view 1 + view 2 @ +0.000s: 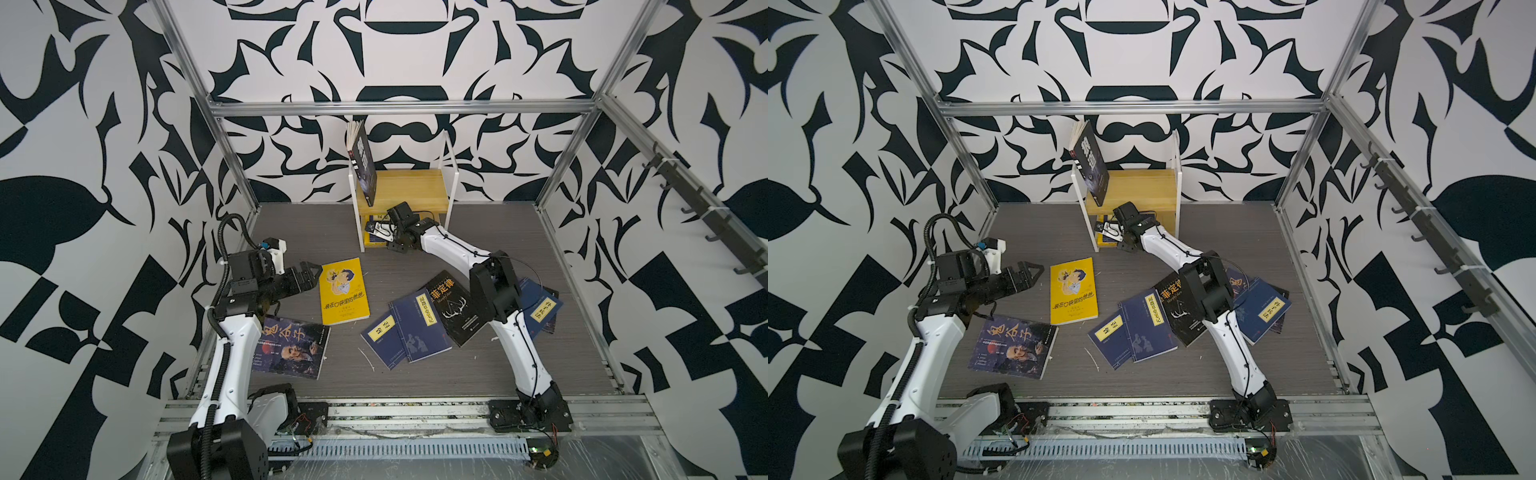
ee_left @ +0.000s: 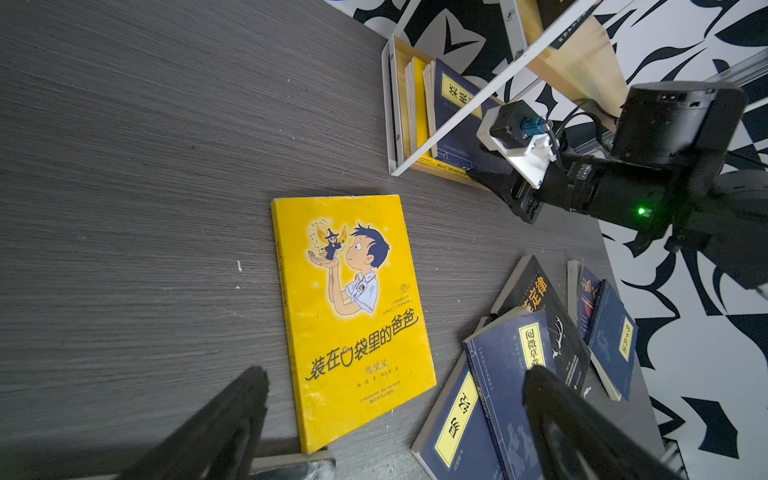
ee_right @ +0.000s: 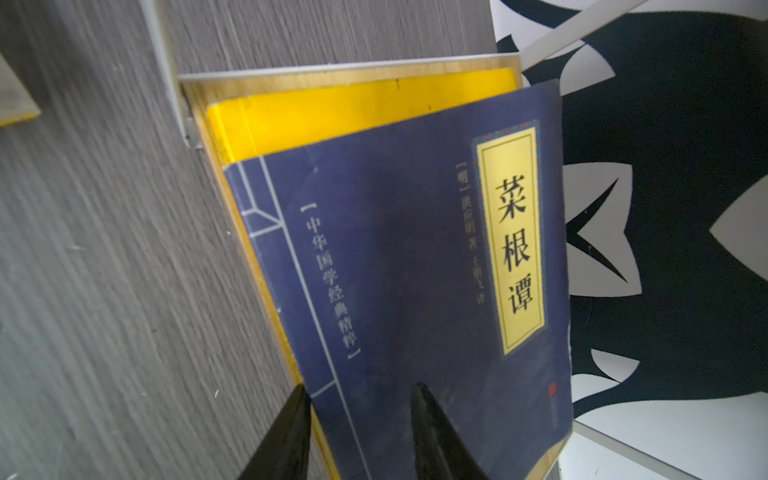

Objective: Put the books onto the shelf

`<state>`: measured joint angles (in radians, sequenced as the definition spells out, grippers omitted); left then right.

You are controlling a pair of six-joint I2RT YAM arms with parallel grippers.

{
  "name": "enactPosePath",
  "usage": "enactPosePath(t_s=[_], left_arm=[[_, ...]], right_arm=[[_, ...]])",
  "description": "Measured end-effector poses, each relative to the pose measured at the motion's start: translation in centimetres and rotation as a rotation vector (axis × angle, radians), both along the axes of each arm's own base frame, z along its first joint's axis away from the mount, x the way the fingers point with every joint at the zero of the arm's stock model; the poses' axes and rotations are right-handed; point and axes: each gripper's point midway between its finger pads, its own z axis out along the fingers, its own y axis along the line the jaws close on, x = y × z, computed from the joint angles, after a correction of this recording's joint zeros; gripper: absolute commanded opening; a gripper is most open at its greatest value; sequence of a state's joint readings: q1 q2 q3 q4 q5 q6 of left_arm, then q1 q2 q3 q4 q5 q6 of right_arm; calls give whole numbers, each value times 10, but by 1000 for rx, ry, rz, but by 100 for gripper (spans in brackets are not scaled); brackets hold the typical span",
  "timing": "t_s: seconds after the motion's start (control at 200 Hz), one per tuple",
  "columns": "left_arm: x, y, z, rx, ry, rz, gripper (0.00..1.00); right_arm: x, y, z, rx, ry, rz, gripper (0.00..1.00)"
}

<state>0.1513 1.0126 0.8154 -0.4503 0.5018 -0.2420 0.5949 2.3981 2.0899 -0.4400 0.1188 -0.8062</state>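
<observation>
Books are split between the table and the rack. On the shelf [image 1: 405,189] you have a black book [image 1: 365,166] standing on the upper board, tilted near the left upright. In both top views that board and the right arm [image 1: 440,245] hide most of the lower tier. The right wrist view fills the gap: a shelved navy book [image 3: 395,270] with a yellow title label leans there, with a yellow book [image 3: 332,112] behind it showing only as a strip.

The right gripper [image 3: 361,390] has its fingertips [image 3: 291,428] part-way apart at a corner of the shelved navy book. One sits beside the spine edge and the other over the cover. You cannot tell whether they pinch it or only sit in front of it.

Your left gripper [image 1: 312,275] is spread wide and holds nothing. It is poised just beside the yellow cartoon book [image 1: 344,291], which lies flat on the grey table [image 1: 415,257]. Near it, a dark purple book [image 1: 291,349] lies partly under the left arm [image 1: 232,332].

Toward the right, a front navy book [image 1: 381,341] lies partly under a middle navy book [image 1: 419,332], which also overlaps a black antler book [image 1: 451,309]. The right arm cuts off the antler book's far corner. It also covers much of a far navy book [image 1: 540,311], and a half-buried book [image 1: 1239,284] peeks out beneath that one, too hidden to read.
</observation>
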Motion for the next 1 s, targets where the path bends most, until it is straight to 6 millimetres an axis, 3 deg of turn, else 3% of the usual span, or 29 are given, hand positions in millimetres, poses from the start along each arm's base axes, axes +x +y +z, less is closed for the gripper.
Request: enactPosePath(t_s=[0.18,0.46,0.555,0.65,0.785,0.895,1.0], left_arm=[[0,0,0,0,0,0,99],[-1,-1,1,3,-8,-8,100],[-1,-3,2,4,-16,-28,100],[-3,-9,3,5,-27,-60,100],[-5,-22,4,-2,-32,-123,98],[-5,-38,1,6,-16,-196,97],[-3,-63,5,25,-15,-316,96]], right_arm=[[1,0,1,8,0,-6,33],[-10,-1,9,72,46,-39,46],[-30,-9,31,130,81,-81,49],[-53,-20,69,221,89,-139,51],[-98,-46,112,384,115,-253,56],[-137,-64,117,504,180,-345,63],[-174,-79,94,578,290,-460,64]])
